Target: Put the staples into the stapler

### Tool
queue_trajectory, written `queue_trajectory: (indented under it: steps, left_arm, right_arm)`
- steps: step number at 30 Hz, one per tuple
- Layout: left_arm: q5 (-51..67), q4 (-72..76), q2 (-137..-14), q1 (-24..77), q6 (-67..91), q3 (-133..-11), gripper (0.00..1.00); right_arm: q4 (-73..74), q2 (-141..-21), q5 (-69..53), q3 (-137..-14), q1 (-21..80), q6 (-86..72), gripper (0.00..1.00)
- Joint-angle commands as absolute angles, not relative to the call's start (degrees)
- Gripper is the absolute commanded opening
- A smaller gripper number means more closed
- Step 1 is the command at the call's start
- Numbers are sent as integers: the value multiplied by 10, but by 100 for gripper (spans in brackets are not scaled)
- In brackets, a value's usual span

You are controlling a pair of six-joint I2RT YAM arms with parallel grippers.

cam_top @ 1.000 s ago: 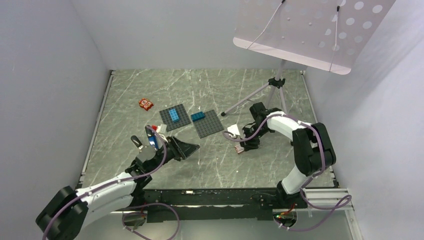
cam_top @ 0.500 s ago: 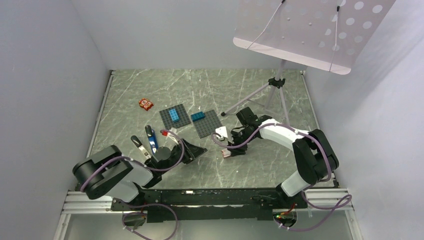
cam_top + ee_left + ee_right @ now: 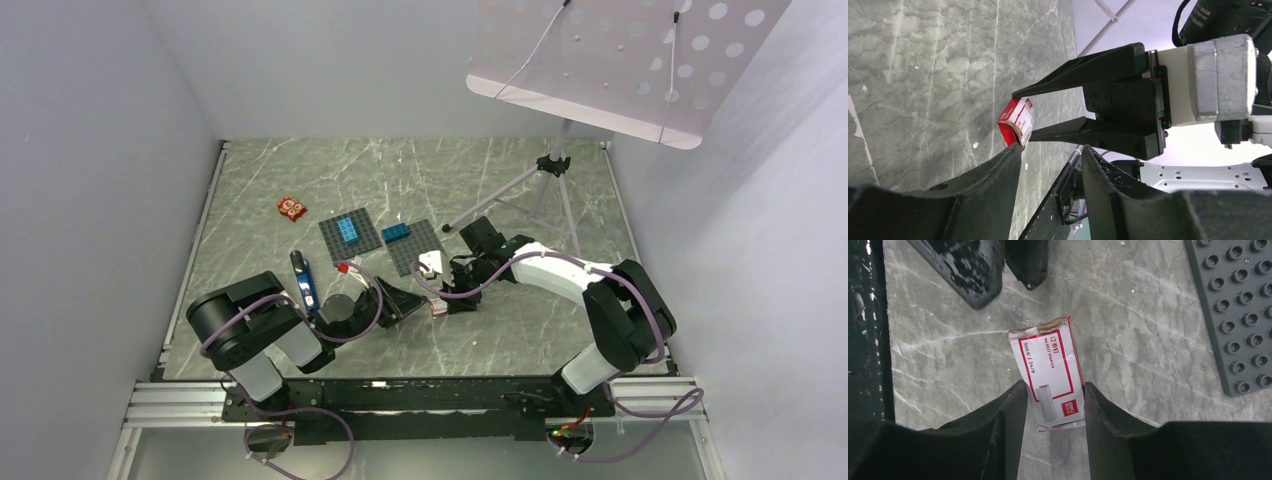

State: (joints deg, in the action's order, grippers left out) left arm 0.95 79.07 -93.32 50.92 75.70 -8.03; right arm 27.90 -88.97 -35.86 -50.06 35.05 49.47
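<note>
The staple box point(image 3: 1050, 372) is being clamped in the right gripper point(image 3: 1054, 386), low over the table. The left gripper point(image 3: 1050, 149) is being held open and empty just beside it. The blue stapler point(image 3: 303, 278) is being left untouched, so loading appears not yet begun.

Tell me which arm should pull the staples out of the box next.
Left, I'd say. The right gripper is shut on the staple box; the left gripper is open, empty, and sits right at the box's torn-open end.
</note>
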Motion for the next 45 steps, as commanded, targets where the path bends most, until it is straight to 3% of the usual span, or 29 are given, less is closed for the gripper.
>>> queue_trajectory:
  steps: [1, 45]
  left_arm:
    - [-22, 847, -949, 519, 774, -96, 53]
    - [37, 888, -1054, 528, 834, -144, 57]
  right_arm:
    - [252, -875, -365, -511, 360, 467, 46]
    - [200, -867, -348, -482, 380, 466, 46]
